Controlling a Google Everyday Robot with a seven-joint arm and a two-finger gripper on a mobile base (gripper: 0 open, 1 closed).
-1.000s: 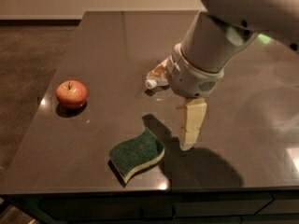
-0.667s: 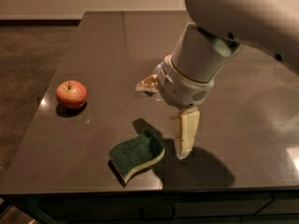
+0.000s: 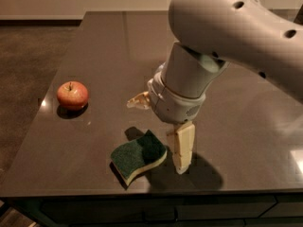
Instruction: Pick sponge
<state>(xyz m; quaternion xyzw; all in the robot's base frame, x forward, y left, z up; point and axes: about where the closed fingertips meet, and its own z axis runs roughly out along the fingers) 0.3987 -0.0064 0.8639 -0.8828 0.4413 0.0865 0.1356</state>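
1. One sponge (image 3: 138, 155) lies flat on the dark table (image 3: 94, 46), near the front edge and a little left of the middle. Its dark green scouring side faces up, and the pale yellow foam shows along its wavy front edge.
2. One gripper (image 3: 182, 150) points straight down from the wrist, just beside the sponge's right edge. Its pale tip is low over the tabletop. It is clear of the sponge, and it is wide open. It grasps nothing that can be seen, and the sponge rests on the table, not lifted.
3. One arm (image 3: 213, 41), large and light grey, reaches in from the upper right. It fills much of the right half of the view, and its rounded wrist sits directly above the gripper.
4. One apple (image 3: 72, 94), red with a yellowish blush, stands upright on the left part of the table, well apart from the sponge and the gripper.
5. One small pale piece shows above the table behind the sponge, partly hidden by the wrist. It is one of the gripper's fingers, opened out to the left.
6. One shadow of the arm falls on the table to the right of the gripper.
7. A darker floor (image 3: 28, 56) shows beyond the table's left edge.
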